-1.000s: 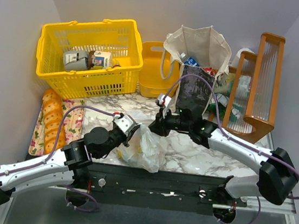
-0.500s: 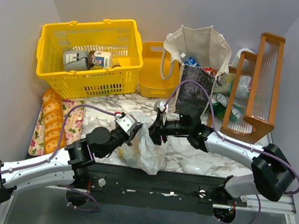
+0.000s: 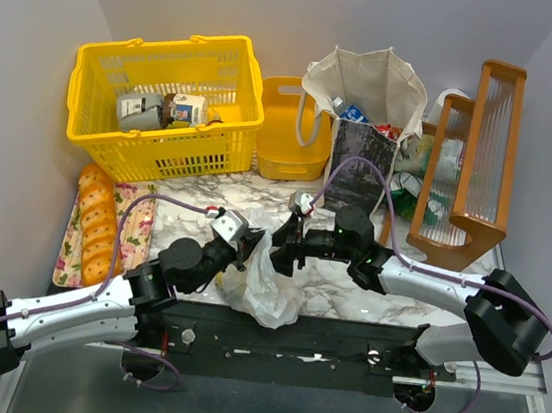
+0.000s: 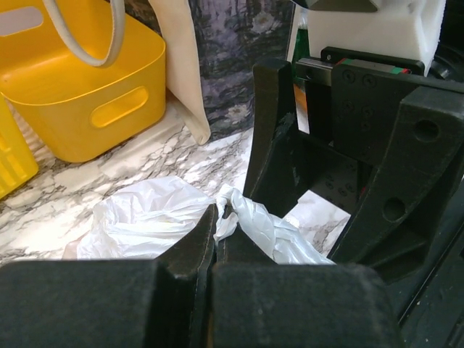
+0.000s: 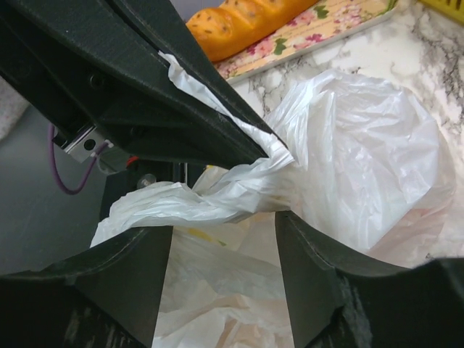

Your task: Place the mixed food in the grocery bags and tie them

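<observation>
L tool (image 4: 216, 219) is clamped shut on the twisted neck of thin white plastic bag (image 3: 264, 288), which sits on marble desk (image 3: 346, 291) nr front edge. R tool (image 5: 223, 228) has jaws apart, straddling same twist w/o gripping. Canvas tote (image 3: 366, 87) stands upright behind, packets showing at its mouth

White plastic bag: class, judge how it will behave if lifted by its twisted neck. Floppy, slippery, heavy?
Probably floppy: the plastic bag lies crumpled and slumped. Likely slippery, as thin glossy film bunches in the left gripper. Tints showing through suggest contents, so it may sag.
</observation>
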Controlling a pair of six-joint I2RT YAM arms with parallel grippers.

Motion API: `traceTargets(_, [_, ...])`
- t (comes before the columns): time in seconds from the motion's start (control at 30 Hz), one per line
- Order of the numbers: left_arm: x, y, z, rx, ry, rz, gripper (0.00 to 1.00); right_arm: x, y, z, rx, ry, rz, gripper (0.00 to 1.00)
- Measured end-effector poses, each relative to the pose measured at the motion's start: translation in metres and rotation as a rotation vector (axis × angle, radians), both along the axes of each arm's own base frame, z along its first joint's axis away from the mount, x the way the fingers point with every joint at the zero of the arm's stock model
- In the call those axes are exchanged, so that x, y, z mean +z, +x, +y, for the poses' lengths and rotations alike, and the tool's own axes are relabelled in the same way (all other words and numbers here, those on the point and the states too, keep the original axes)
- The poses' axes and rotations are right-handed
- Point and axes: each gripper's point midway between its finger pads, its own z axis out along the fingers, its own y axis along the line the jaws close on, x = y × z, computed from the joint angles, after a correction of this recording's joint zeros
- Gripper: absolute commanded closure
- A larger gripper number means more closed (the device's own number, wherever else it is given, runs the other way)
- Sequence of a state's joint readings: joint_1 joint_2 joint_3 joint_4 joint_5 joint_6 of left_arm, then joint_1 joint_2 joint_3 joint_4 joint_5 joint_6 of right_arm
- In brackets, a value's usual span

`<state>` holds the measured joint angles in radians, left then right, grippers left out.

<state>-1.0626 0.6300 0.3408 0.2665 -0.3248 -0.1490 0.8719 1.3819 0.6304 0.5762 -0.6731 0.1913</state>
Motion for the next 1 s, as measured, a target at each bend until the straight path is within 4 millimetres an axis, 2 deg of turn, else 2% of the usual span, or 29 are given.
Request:
traceTargets(0.33, [0.004,-0.004,0.001,0.002,-0.106,0.035,1.0,0.003,0.01,0.01,-0.098,0.025,-0.069,0.34])
traceTargets(0.43, [0.001,-0.005,0.0,0.003,-0.123,0.052,1.0,-0.002,0.014,0.012,-0.126,0.015,-0.086,0.47])
traceTargets(0.47, [0.001,-0.005,0.0,0.002,-0.129,0.057,1.0,-0.003,0.015,0.013,-0.136,0.011,-0.091,0.56])
traceTargets(0.53, [0.0,-0.005,0.0,0.002,-0.139,0.064,1.0,-0.006,0.017,0.014,-0.152,0.004,-0.107,0.65])
traceTargets(0.57, [0.001,-0.006,0.0,0.002,-0.143,0.066,1.0,-0.007,0.018,0.015,-0.16,0.0,-0.112,0.77])
traceTargets(0.67, [0.001,-0.006,0.001,0.002,-0.149,0.069,1.0,-0.01,0.025,0.015,-0.191,-0.009,-0.129,0.99])
traceTargets(0.9, [0.006,-0.012,0.006,-0.01,-0.159,0.065,1.0,-0.004,0.026,0.009,-0.231,-0.021,-0.164,0.99])
traceTargets(0.93, [0.007,-0.013,0.006,-0.018,-0.158,0.065,0.96,-0.002,0.025,0.007,-0.232,-0.024,-0.169,0.99])
traceTargets(0.97, [0.009,-0.016,0.006,-0.029,-0.158,0.066,0.81,0.0,0.022,0.006,-0.23,-0.026,-0.174,0.99])
traceTargets(1.0, [0.011,-0.018,0.005,-0.04,-0.157,0.067,0.73,0.003,0.02,0.004,-0.227,-0.025,-0.179,0.99])
